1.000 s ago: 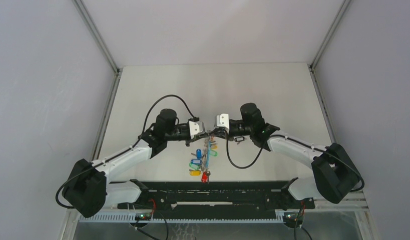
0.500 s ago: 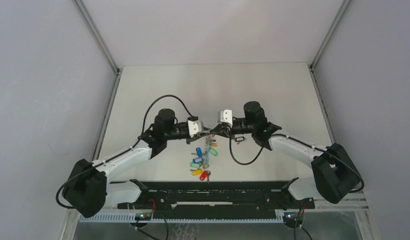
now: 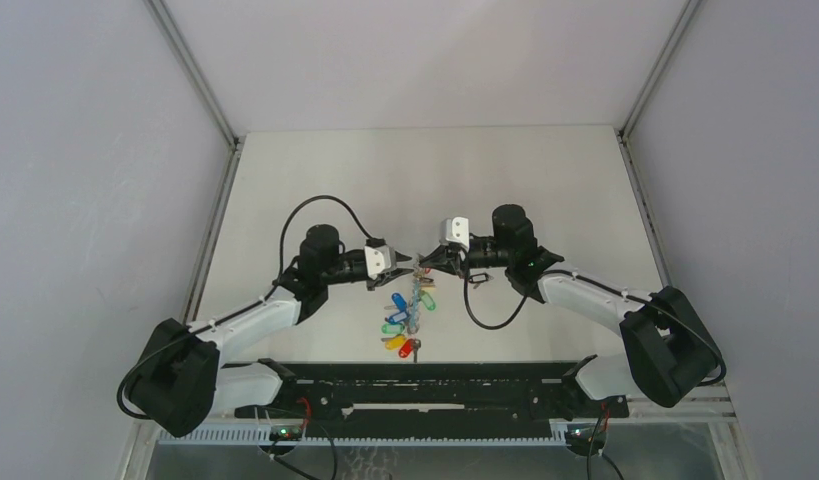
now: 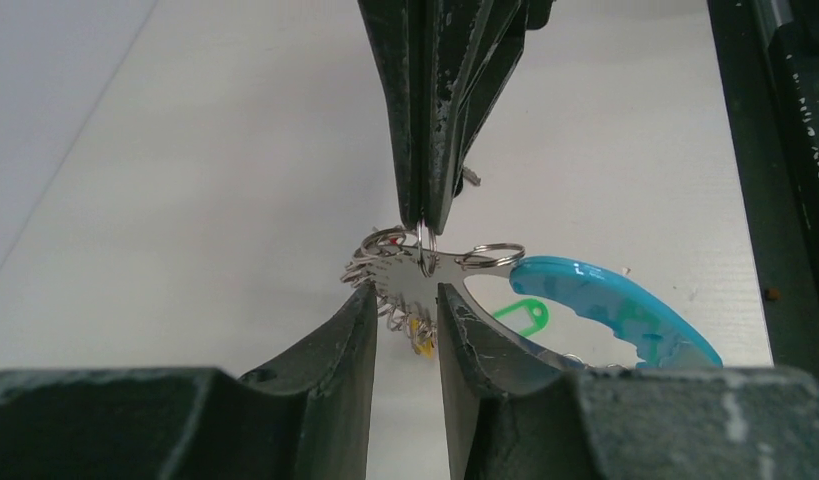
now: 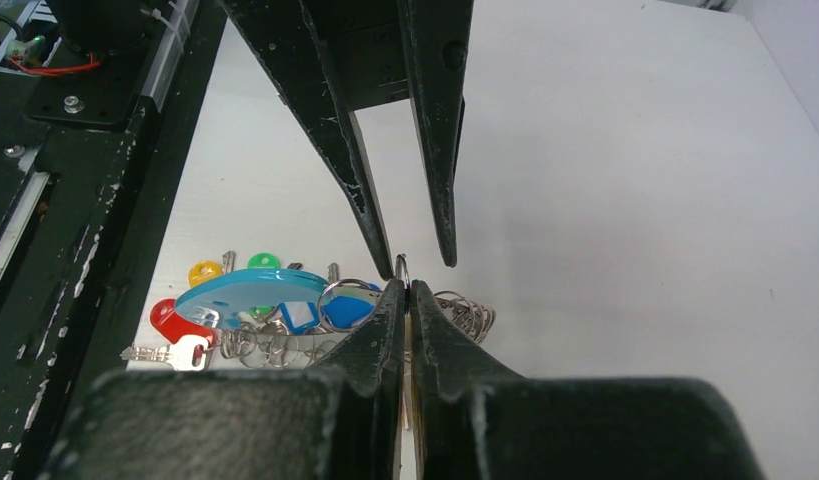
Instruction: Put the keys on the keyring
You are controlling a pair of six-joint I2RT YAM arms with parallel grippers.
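Keyring (image 4: 605,305), with coloured keys (image 5: 297,316) bunched along it, is at mid-worktop (image 3: 545,180) between both arms. Right fingers (image 5: 370,345) are pinched tight on its silvery edge. Facing them, left fingers (image 4: 350,345) stand apart, either side of that spot.

Shows the keyring (image 4: 610,308) as a curved turquoise-blue segment with a cluster of small silvery rings at one end. Pinched by one thin ring at that end between the fingertips of the right gripper (image 5: 405,288). Shows the keys (image 5: 168,320) bunched against the blue segment, with heads in red, yellow, green and blue. Runs in a line toward the near table edge in the top view.
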